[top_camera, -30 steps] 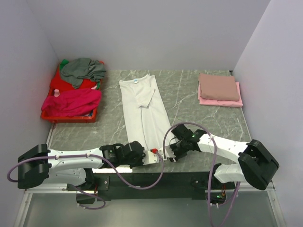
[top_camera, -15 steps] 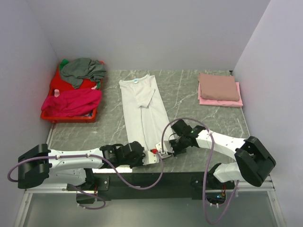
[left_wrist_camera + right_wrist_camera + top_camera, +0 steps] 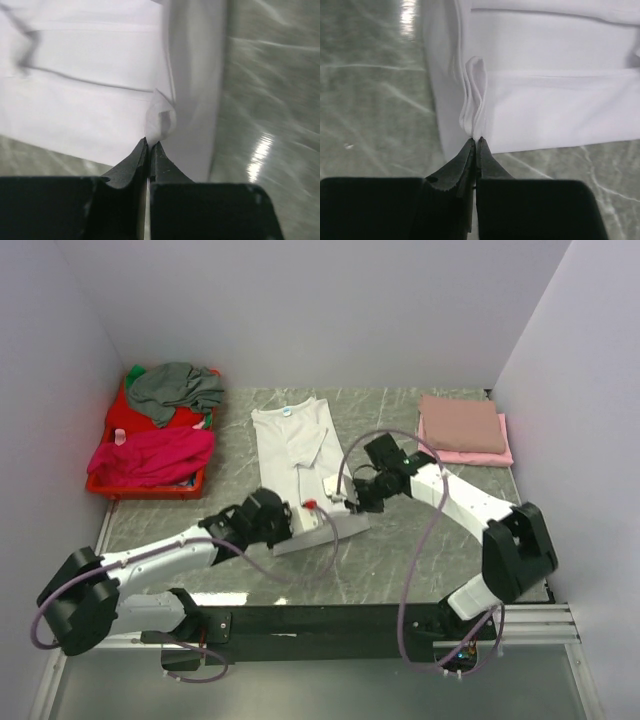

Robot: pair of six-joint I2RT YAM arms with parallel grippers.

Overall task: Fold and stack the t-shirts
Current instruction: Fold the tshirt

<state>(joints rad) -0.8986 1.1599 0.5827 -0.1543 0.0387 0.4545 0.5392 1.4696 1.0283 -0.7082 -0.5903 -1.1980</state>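
A white t-shirt point(image 3: 295, 445) with a light-blue neck label lies lengthwise at the table's middle, its sides folded in. My left gripper point(image 3: 284, 517) is shut on its bottom hem at the left corner; the pinched cloth point(image 3: 159, 120) bunches at the tips. My right gripper point(image 3: 345, 495) is shut on the right corner of the hem point(image 3: 474, 107). Both hold the hem lifted and carried over the lower part of the shirt. A grey tee point(image 3: 175, 388) and a magenta tee point(image 3: 150, 455) lie in the red basket point(image 3: 118, 420). A folded pink tee point(image 3: 462, 423) lies at the back right.
The red basket stands at the back left by the left wall. The folded stack sits on a brighter pink folded piece point(image 3: 468, 454) near the right wall. Purple cables loop from both arms over the table's front half.
Both grippers have moved away from the front edge toward the table's middle, carrying the white shirt's bottom hem with them. The shirt's lower part now folds over itself.
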